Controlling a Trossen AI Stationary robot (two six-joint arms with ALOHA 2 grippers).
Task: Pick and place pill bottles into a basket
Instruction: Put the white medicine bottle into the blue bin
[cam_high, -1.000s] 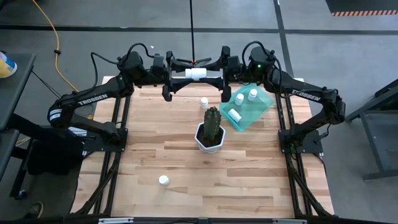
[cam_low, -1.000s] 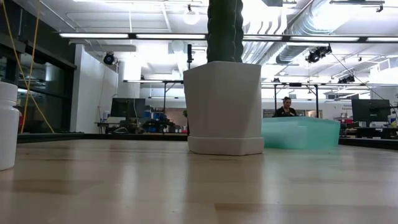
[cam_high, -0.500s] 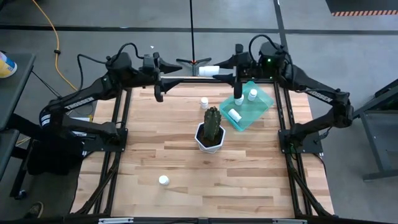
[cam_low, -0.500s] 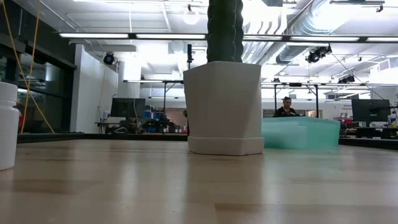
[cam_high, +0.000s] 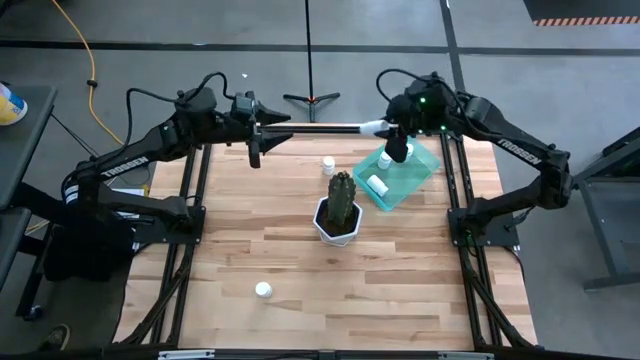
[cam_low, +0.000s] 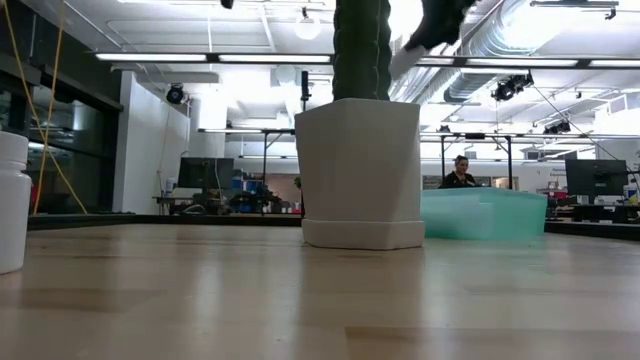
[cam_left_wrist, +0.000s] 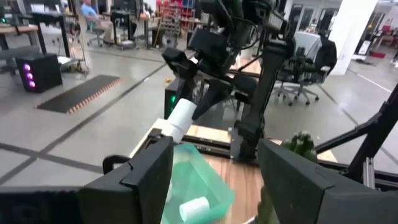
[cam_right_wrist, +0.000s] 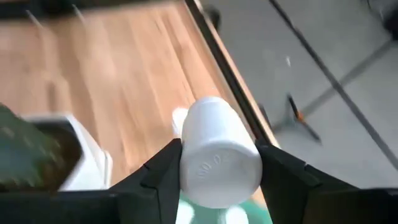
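The right gripper (cam_high: 385, 127) is holding a pill bottle (cam_high: 374, 126) in the air above the far edge of the basket (cam_high: 412, 176), its fingers (cam_right_wrist: 283, 177) clamped on the bottle's sides; the bottle is tilted, its long axis sloping down across the table's width and sticking out past the fingertips toward the left arm. The left gripper (cam_high: 262, 135) is hanging over the table's far left part, well apart from the bottle, its jaws standing open and gripping nothing. Three more pill bottles (cam_high: 376, 184) are resting inside the basket, another (cam_high: 327, 163) is standing just behind the cactus pot (cam_high: 338, 222), and one (cam_high: 262, 290) is standing alone near the front.
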